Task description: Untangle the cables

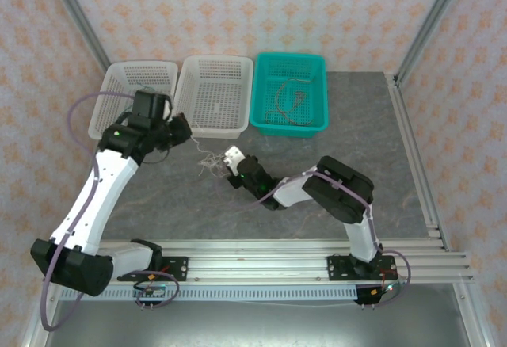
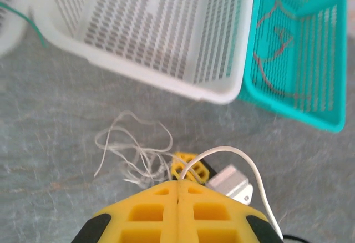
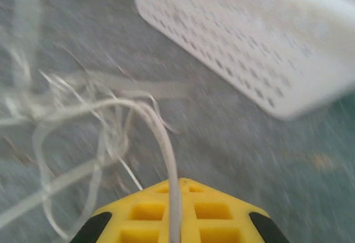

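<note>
Step in hand: pulling the white cable (image 2: 145, 162) apart, last loose one on the bench (image 1: 356, 125). Red-brown cable (image 1: 289, 97) lay inside the teal basket (image 1: 261, 85) at the far edge, so that one looked sorted. A green cable (image 2: 25, 18) strand showed by the far-left white basket (image 1: 99, 117); couldn't tell if it sat fully inside.

The white cable was a loose curly tangle left of bench centre, just on the near side of the middle white basket (image 1: 207, 131), not touching it.

Right claw (image 3: 176, 182) was together, clamped on a white strand running through its seam. Left claw (image 2: 177, 183) was together too, and a white loop came out right at its tips, so probably pinching the other end. The left claw was up high, the right one low beside the tangle.

Next move, as a guess: draw the claws apart sideways to tension the strand and shake the loops out, then lift toward a white basket.

Room: the middle basket wall was near on the far side, little slack there. The right half of the bench and the strip toward the near edge were bare, good for a pull.
</note>
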